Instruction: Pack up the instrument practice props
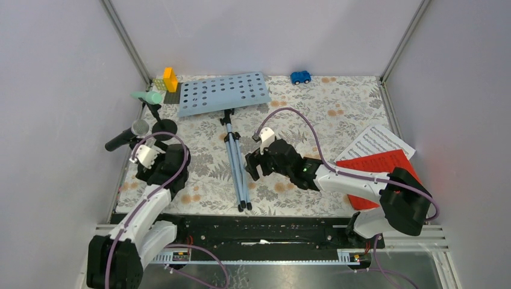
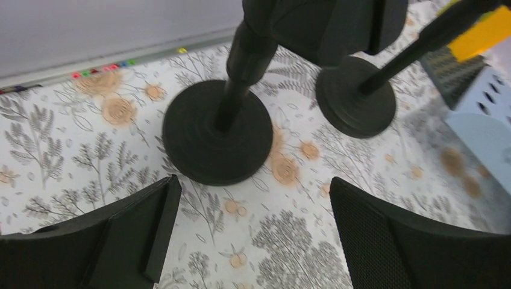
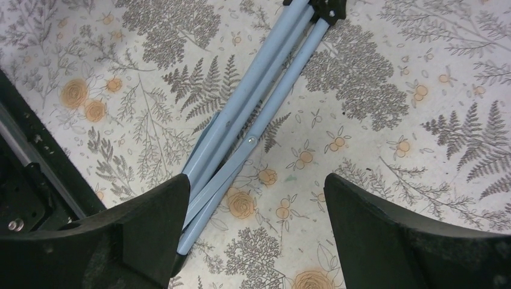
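Fingers (image 2: 132,241) of the left gripper (image 2: 253,201) stand spread apart and hold nothing. In the left wrist view they frame bare surface (image 2: 60,150) just below the nearer mic holder (image 2: 217,141), whose round black base fills the centre of the frame. The second mic holder (image 2: 355,96) stands at upper right, close beside the first but apart. Right gripper (image 3: 256,192), also released and empty, hangs over the middle of the folded tripod legs (image 3: 253,114). These run from top centre to lower left of the right wrist view and pass just beside the left-of-frame finger; whether they touch it cannot be told. In the top view, the pale blue sheet-music rack (image 1: 224,92) lies flat at upper centre, its legs pointing toward the bottom edge. The black microphone (image 1: 123,138) and mint-green microphone (image 1: 147,96) each appear seated in a holder at left. White music sheets (image 1: 376,141) and a red sheet (image 1: 376,165) overlap at right, partly hidden by the right arm (image 1: 361,180). Handling, as judged: the legs are probably stiff, light, smooth tubes that may roll or slip. They are best pinched across the bundle near the black collar (image 3: 322,9), since the broad plate weights the far end. The holders look bottom-weighted, so the slim stem just above the base is the hold. The sheets are thin and limp, hard to pinch while flat.
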`<state>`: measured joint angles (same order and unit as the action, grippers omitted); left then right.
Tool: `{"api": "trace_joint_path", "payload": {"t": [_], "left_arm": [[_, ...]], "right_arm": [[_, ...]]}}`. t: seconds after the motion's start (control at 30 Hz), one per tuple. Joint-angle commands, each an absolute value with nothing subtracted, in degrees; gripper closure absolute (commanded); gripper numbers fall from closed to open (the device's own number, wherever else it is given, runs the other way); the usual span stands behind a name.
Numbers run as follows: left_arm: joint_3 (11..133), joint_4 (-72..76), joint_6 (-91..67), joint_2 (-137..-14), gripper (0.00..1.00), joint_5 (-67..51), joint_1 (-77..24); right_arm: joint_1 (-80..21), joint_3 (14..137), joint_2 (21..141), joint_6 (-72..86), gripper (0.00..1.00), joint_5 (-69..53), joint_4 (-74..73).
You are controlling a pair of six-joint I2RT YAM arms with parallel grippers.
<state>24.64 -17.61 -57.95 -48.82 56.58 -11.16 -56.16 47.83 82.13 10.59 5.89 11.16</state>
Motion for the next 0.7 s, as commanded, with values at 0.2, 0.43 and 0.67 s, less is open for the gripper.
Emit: {"api": "trace_joint_path", "payload": {"t": [0.2, 0.43, 0.67], "left_arm": [[28.4, 2.5, -41.8, -62.2, 0.01, 70.3, -6.7], [25.2, 16.8, -30.2, -65.6, 0.02, 65.0, -0.3], [26.6, 27.8, -20.6, -71.2, 0.03, 65.1, 2.5]], "right_arm": [[-55.9, 46.4, 78.3, 9.7, 0.11, 3.7, 11.0], [-55.9, 48.0, 79.8, 8.0, 0.1, 3.9, 8.7], [-55.9, 50.2, 81.8, 9.6, 0.1, 1.2, 6.9]]}}
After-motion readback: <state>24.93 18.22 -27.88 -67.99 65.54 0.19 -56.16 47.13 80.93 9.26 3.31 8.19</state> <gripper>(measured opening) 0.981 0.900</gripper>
